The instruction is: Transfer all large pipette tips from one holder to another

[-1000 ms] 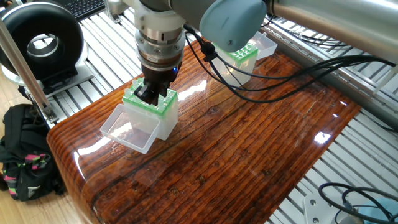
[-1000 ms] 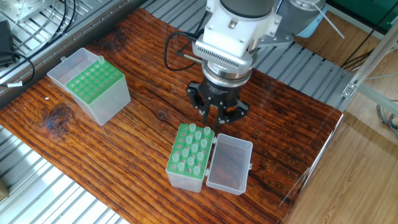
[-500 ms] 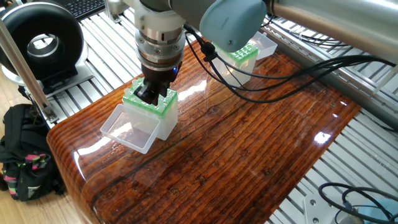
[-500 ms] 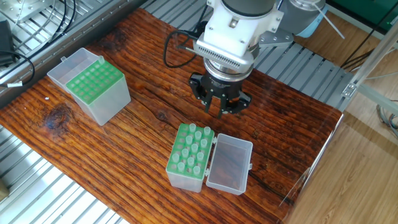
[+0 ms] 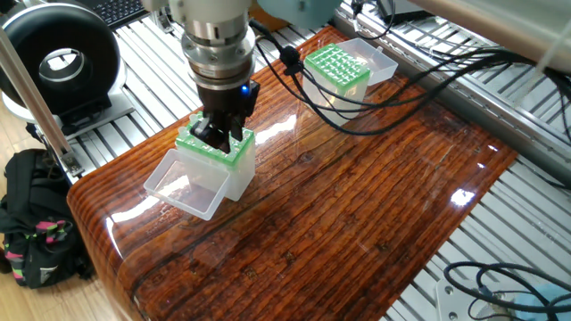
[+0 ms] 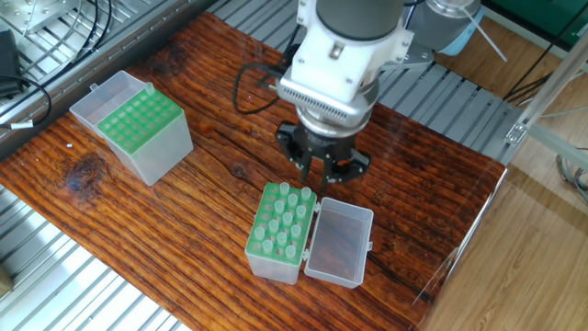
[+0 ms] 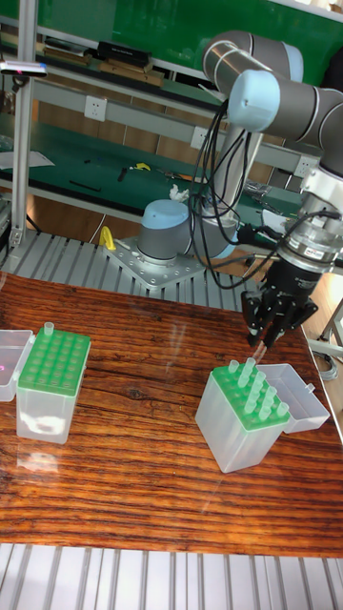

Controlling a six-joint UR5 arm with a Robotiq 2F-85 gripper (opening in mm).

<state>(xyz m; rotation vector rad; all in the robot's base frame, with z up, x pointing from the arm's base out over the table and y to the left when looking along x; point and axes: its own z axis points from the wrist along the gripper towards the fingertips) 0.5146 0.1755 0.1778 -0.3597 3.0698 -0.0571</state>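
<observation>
Several large pipette tips (image 6: pixel 285 213) (image 7: pixel 257 383) stand upright in the green-topped holder (image 6: pixel 276 253) (image 5: pixel 221 153) (image 7: pixel 238 429), whose clear lid (image 6: pixel 338 241) lies open beside it. My gripper (image 6: pixel 317 175) (image 7: pixel 271 335) (image 5: pixel 217 135) points straight down just above that holder's far edge, over the row of tips nearest the arm. Its dark fingers stand slightly apart and I see nothing between them. The other holder (image 6: pixel 140 124) (image 7: pixel 52 367) (image 5: pixel 337 67) stands across the table, with one tip (image 7: pixel 48 330) rising from a corner hole.
The wooden table (image 6: pixel 211 138) drops off to slotted metal rails (image 6: pixel 83 294) on both sides. Black cables (image 5: pixel 375 98) trail from the arm over the table's far side. A black ring device (image 5: pixel 58 62) and a backpack (image 5: pixel 36 223) sit off the table.
The gripper rose and drifted away from the holder half a second ago. It has now risen a little and come back closer to the holder's far row, and the arm's upper joints have swung aside.
</observation>
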